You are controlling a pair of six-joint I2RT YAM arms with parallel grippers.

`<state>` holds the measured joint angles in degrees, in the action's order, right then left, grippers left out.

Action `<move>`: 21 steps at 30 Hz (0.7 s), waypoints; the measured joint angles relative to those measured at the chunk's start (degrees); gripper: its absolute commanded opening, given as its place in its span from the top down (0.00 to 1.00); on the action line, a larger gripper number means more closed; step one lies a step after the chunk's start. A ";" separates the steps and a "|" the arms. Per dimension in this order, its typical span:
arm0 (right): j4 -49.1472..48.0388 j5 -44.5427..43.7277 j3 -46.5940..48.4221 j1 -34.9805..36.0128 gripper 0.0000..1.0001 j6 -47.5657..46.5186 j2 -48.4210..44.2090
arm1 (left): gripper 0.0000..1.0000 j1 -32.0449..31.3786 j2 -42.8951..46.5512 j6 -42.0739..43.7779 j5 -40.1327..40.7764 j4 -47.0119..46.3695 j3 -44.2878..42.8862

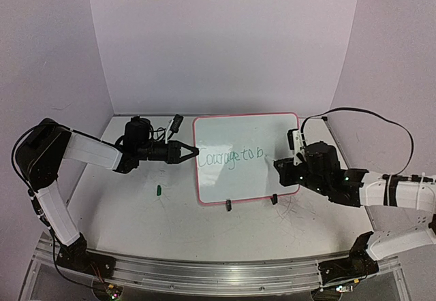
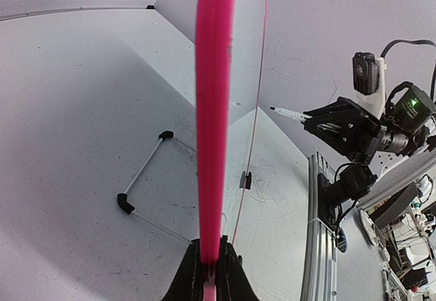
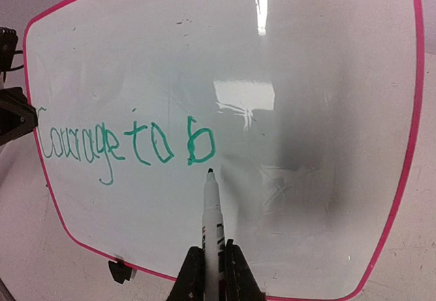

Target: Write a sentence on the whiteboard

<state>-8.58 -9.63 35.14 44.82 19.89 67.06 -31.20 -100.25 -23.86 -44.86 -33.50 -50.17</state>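
Note:
The whiteboard (image 1: 253, 132) stands upright on the table, pink-red framed. The sentence (image 1: 235, 156) is in green and reads "Courage to b"; it is clear in the right wrist view (image 3: 122, 144). My left gripper (image 1: 195, 152) is shut on the board's left frame edge (image 2: 214, 110), which runs up between its jaws (image 2: 210, 263). My right gripper (image 3: 212, 263) is shut on a white marker (image 3: 212, 212). The marker's dark tip is just below and right of the "b", close to the board (image 3: 320, 56). In the top view the right gripper (image 1: 281, 167) is at the board's right part.
A small green marker cap (image 1: 158, 190) lies on the table left of the board. Two black clips (image 1: 228, 206) hold the board's bottom edge. The wire stand (image 2: 145, 171) reaches behind the board. A metal rail (image 1: 204, 274) runs along the near edge.

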 measured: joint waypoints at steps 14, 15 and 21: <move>-1.28 0.53 0.21 -1.18 1.00 0.34 2.82 | 1.00 0.00 0.00 0.04 -0.02 0.00 0.00; -1.32 0.55 0.24 -1.18 1.00 0.33 2.95 | 1.00 0.00 0.00 0.04 -0.02 0.00 0.00; -1.94 0.65 1.30 -1.18 1.00 0.05 4.07 | 1.00 0.00 0.00 0.04 -0.02 0.00 0.00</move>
<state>-10.52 -8.98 36.44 43.64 19.94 71.13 -31.20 -100.25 -23.81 -44.88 -33.50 -50.17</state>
